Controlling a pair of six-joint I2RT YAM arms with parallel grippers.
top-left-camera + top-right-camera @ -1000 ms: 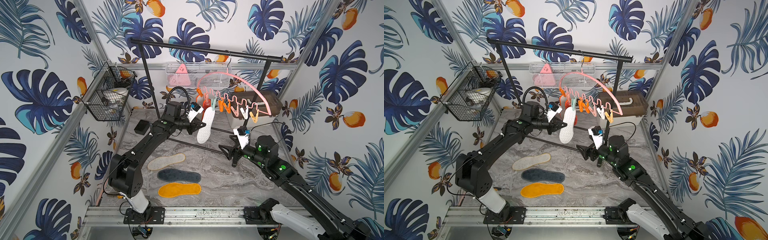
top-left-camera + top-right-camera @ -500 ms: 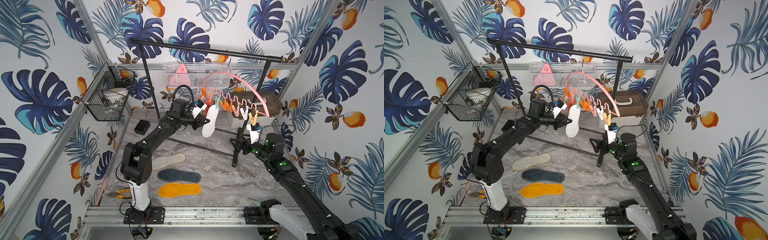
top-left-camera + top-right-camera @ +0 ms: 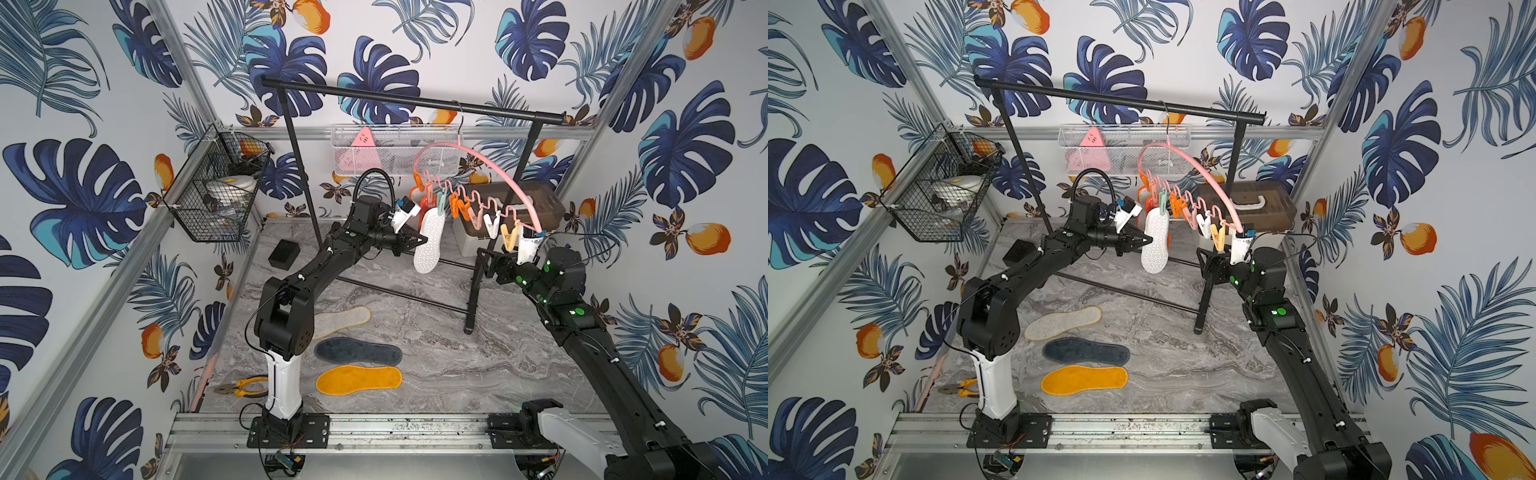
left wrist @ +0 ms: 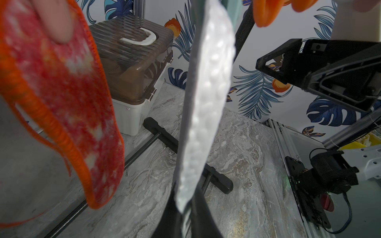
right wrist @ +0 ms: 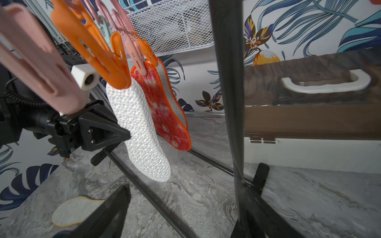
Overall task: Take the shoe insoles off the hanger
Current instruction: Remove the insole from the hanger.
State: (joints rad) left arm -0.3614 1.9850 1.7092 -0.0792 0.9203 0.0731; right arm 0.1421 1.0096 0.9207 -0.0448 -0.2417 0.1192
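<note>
Left claw (image 3: 420, 240) grips the white pebbled insole (image 5: 140, 131) under the pink arched hanger (image 3: 498, 174); right claw (image 3: 492, 266) gapes. Next, probably: pull downward.

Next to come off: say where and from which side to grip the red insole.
Best take the red insole low down, across its flat faces, from the right arm's side: a pink clip pins its top; the white insole hides its other edge.
</note>
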